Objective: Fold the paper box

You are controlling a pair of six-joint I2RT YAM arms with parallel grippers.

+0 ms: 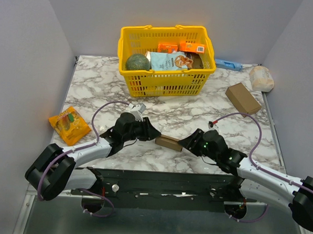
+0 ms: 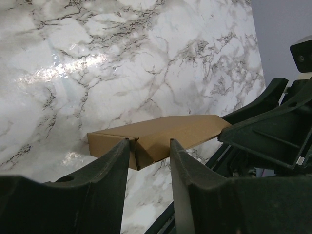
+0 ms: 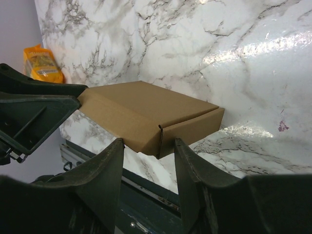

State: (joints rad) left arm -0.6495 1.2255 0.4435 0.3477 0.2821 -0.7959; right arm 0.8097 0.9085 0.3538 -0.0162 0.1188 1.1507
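The paper box (image 1: 169, 143), shaped into a low closed brown carton, is held up above the marble table (image 1: 198, 114) near its front edge, between the two arms. The left gripper (image 1: 151, 132) and the right gripper (image 1: 185, 141) sit at opposite ends of it. Each has its fingers parted a little, with a box corner at the tips.

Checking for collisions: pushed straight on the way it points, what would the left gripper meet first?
Most likely the paper box: its corner sits just ahead of the left gripper, with the right gripper behind it.
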